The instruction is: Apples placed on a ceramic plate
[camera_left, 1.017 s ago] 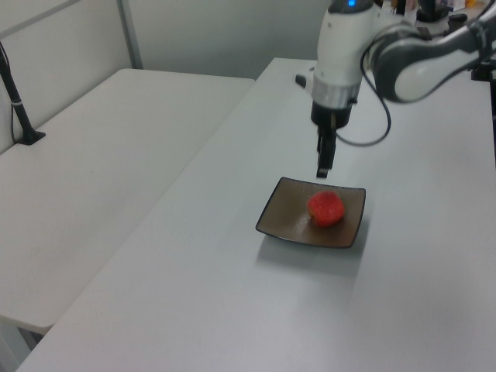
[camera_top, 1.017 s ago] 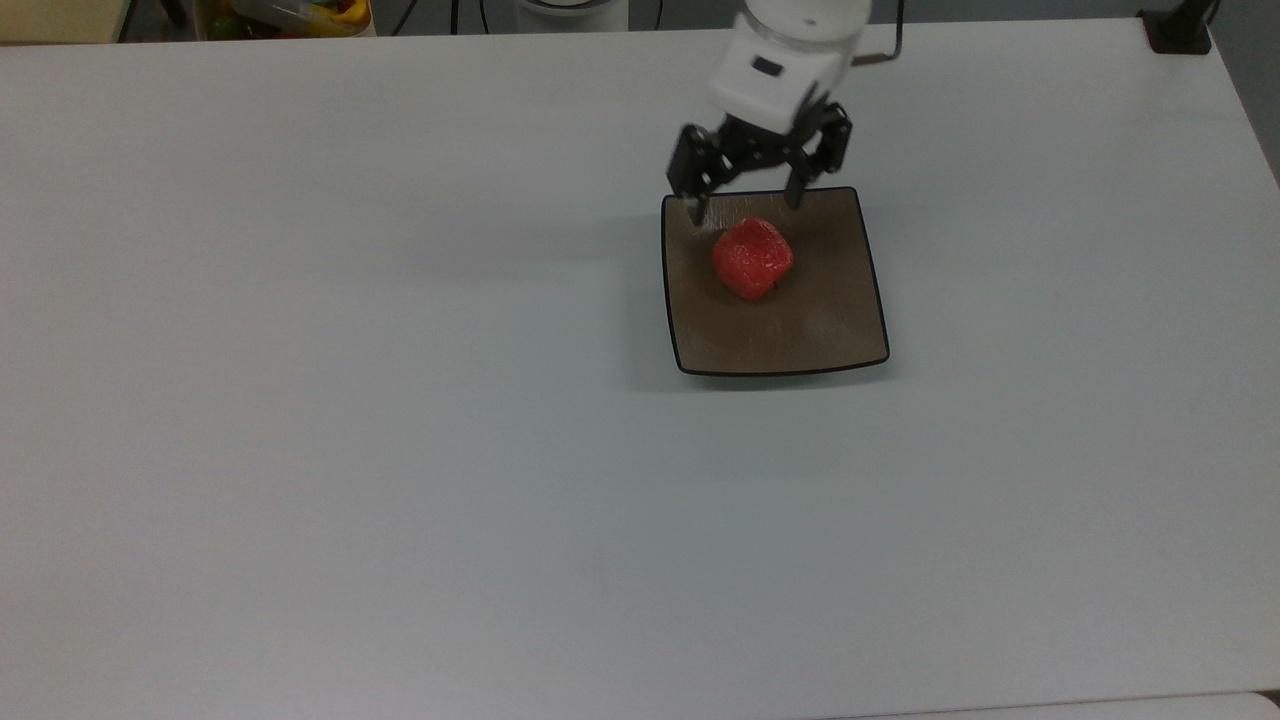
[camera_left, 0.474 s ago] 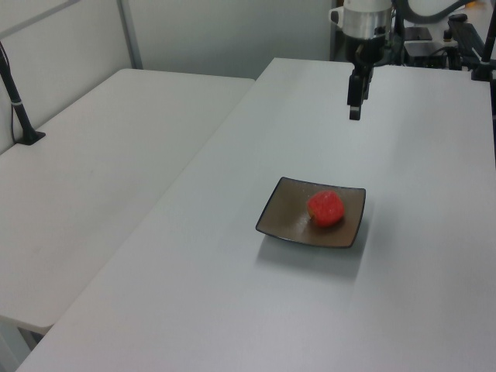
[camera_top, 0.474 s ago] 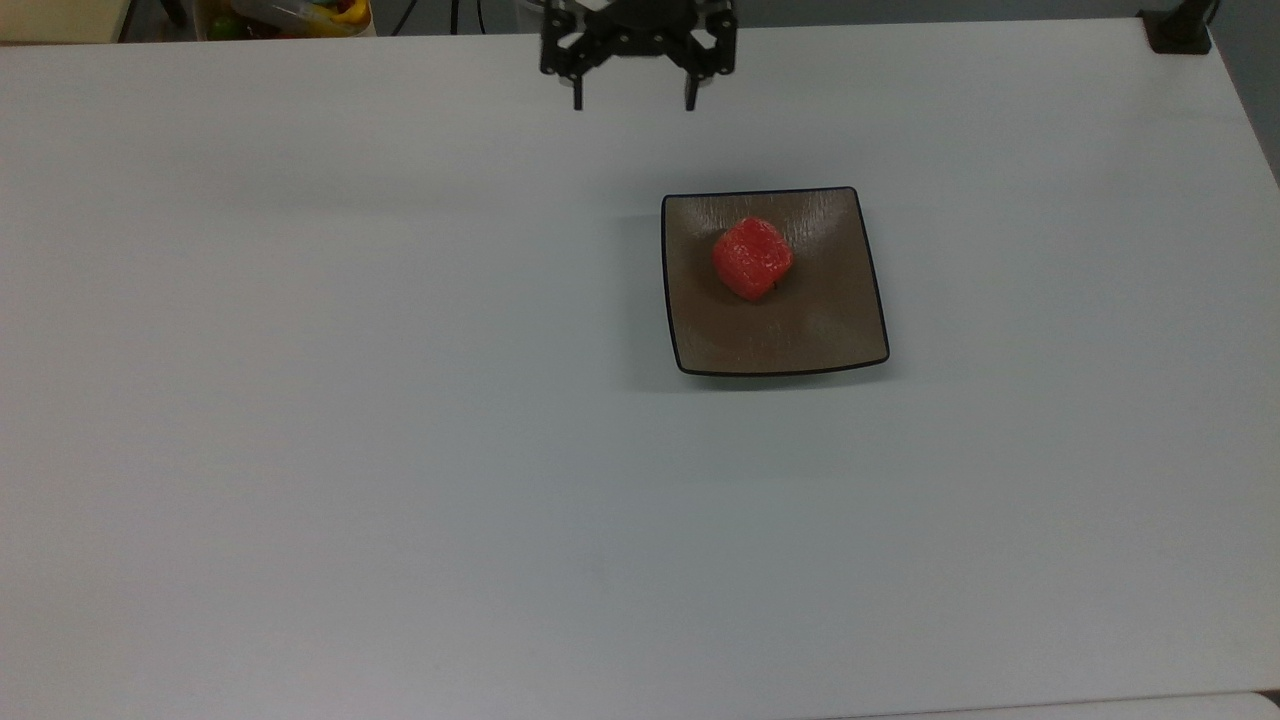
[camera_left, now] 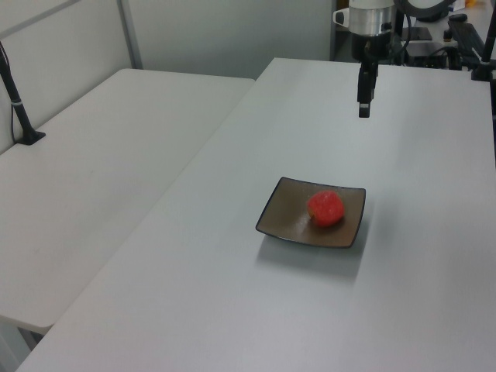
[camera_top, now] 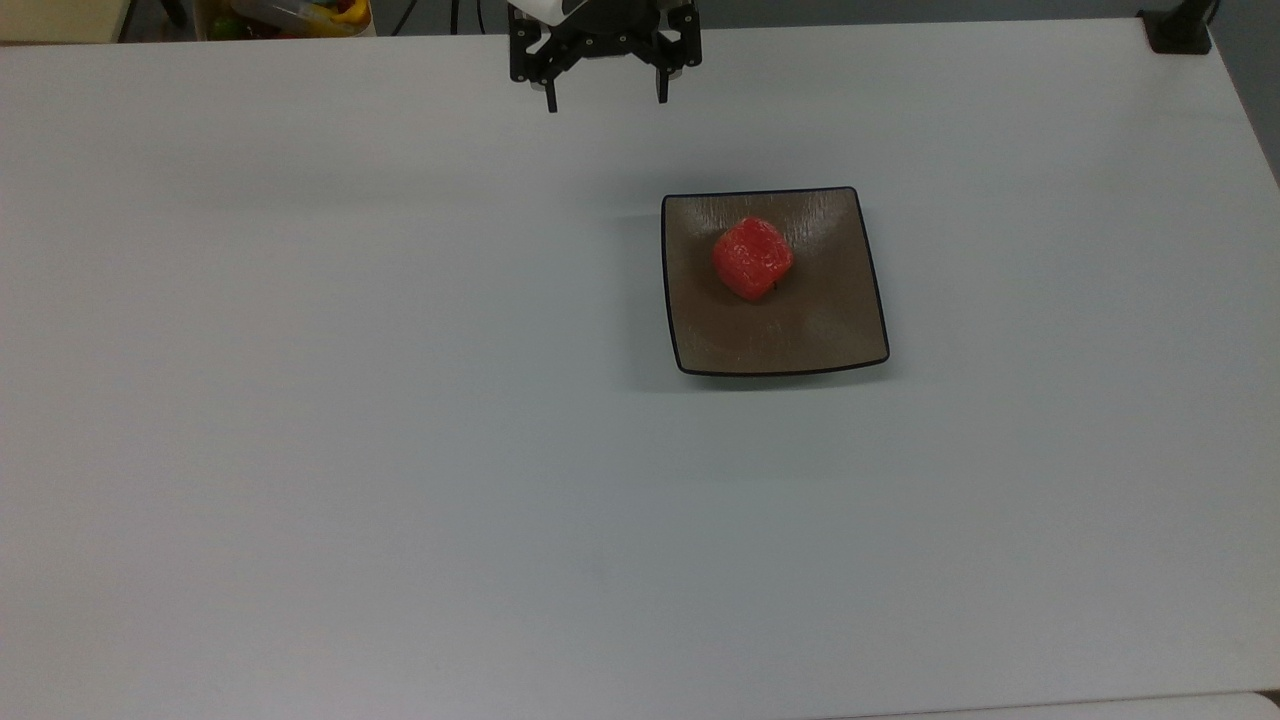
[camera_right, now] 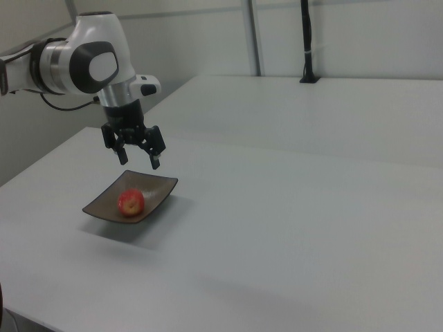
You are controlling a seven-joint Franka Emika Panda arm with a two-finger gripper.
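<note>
1. Hanging above the table's far edge in the top view, the gripper [camera_top: 604, 102] has its two fingers spread wide and holds nothing; the fingertips point down.
2. In the right view the gripper [camera_right: 140, 161] sits at the end of the white arm [camera_right: 83, 61], up in the air, with the plate lower in the picture beneath it.
3. In the left view the gripper [camera_left: 364, 111] appears edge-on as a thin dark bar, well apart from the plate and higher in the picture.
4. The apple [camera_top: 753, 258] rests on the ceramic plate [camera_top: 705, 330], toward the plate's upper half in the top view, touching no finger.
5. In the left view the apple [camera_left: 325, 208] lies toward the left view's right side of the plate [camera_left: 283, 213]; in the right view the apple [camera_right: 131, 202] shows a pale patch and sits on the plate [camera_right: 156, 187].
6. The plate lies flat on the white table [camera_top: 350, 450], in the top view's right half.
7. A second white table [camera_left: 93, 178] stands beside it on the left view's left.
8. A bin of coloured items [camera_top: 290, 15] sits beyond the table's far edge in the top view.
</note>
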